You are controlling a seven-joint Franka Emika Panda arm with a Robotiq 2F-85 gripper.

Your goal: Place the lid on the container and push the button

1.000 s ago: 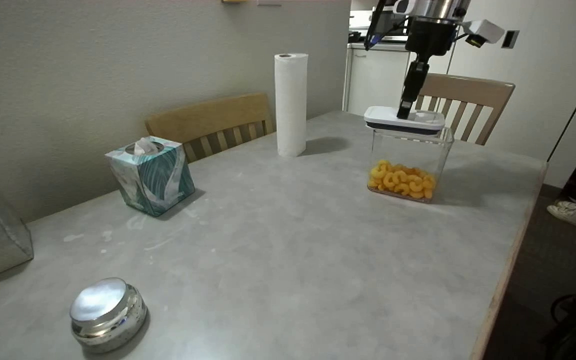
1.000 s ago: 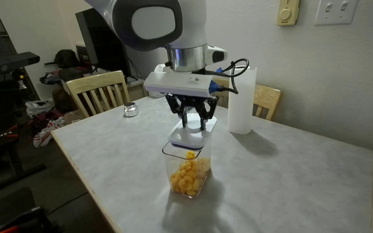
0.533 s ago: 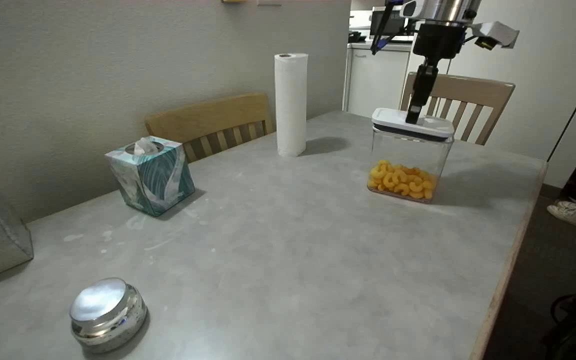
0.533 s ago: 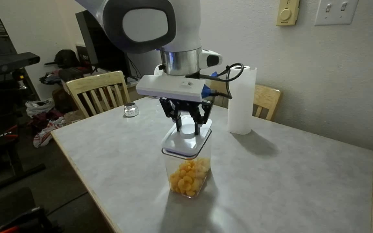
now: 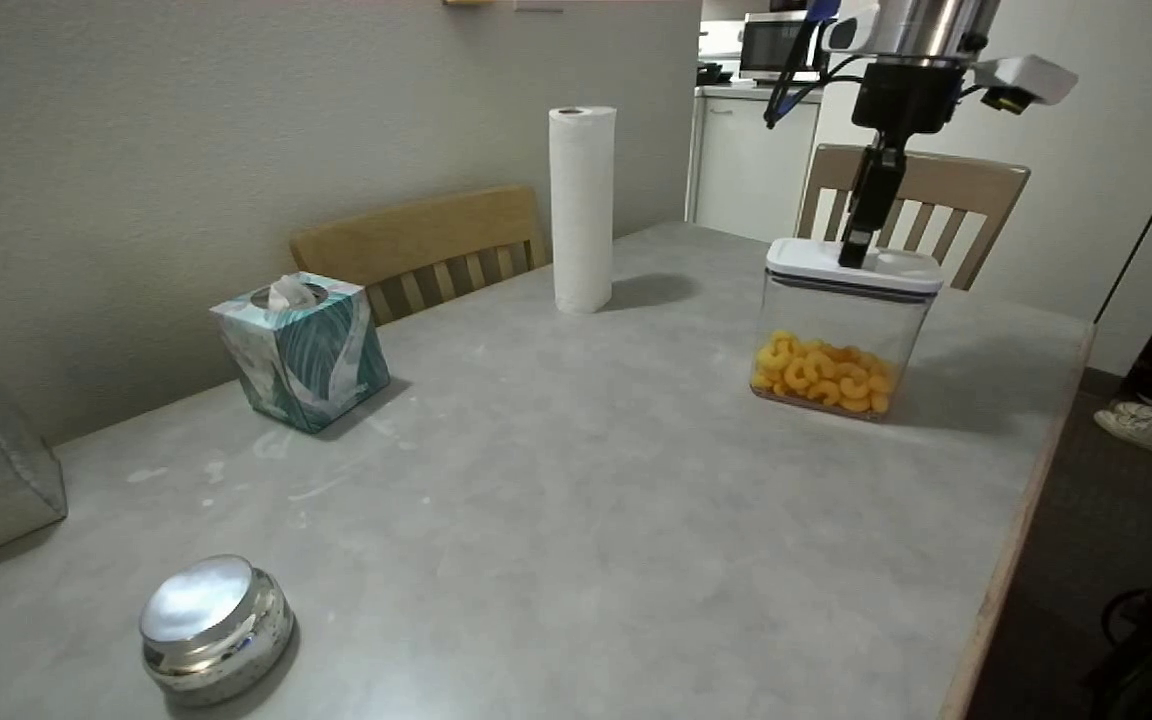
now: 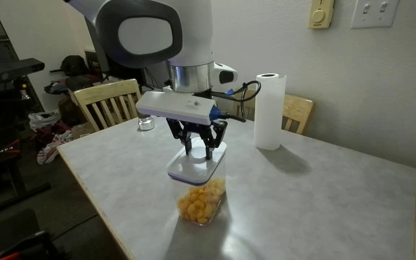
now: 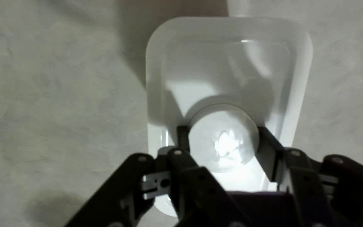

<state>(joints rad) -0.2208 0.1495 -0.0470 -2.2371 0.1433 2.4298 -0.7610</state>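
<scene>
Both the flat white plastic lid (image 6: 194,169) and the clear square plastic container (image 5: 841,315) have slid a bit toward the right edge of the smooth grey table (image 5: 556,480), as seen in an exterior view, and the lid now hides the rim that showed half a second ago. They sit together, lid on top, near the far right corner there, with curly orange-yellow snacks (image 5: 824,378) inside at the bottom.

Putting the lid on looks done or nearly done, so I think pushing the round white plastic button (image 7: 222,138) comes next. It sits in the pinch of the black two-finger gripper (image 6: 198,154), whose tips touch it on both sides. I can't be sure if it has gone down. To push it, the gripper should let go, lift a little, bring its fingers together and press down on the middle.

From above, the big white arm (image 6: 197,36) reaches down, with the gripper pointing almost straight down at the lid.
</scene>
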